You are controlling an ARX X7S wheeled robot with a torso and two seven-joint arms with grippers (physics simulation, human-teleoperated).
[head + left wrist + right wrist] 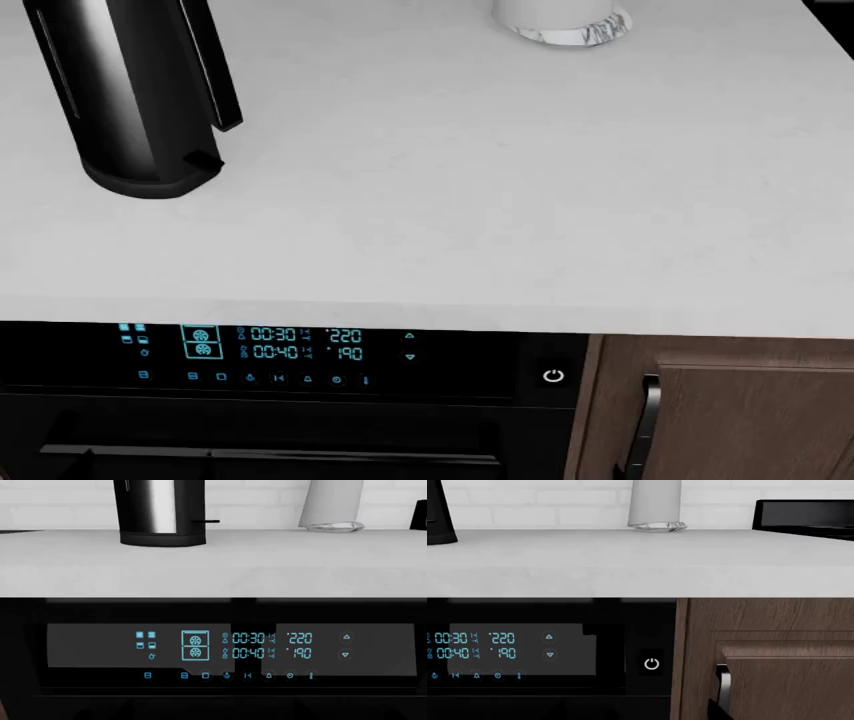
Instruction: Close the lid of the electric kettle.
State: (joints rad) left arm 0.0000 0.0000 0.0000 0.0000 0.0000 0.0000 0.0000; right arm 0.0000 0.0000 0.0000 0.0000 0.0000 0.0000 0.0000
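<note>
Kettle lid is not showing in any view, so I cannot tell whether it is open or closed. The electric kettle point(134, 95) is standing on the white counter point(507, 200) at about 10 o'clock in the head view. Both grippers are staying at the bottom edges of the pictures, their fingertips apart. Judging so, the whole reaching and pressing is waiting.

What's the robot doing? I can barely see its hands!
Nothing is being touched right now. Only the grippers' black fingertips show at the bottom edge of the views. The electric kettle stands on the white counter above the oven panel, with a white cylinder farther back. The kettle's top is cut off, so its lid can't be seen.
</note>
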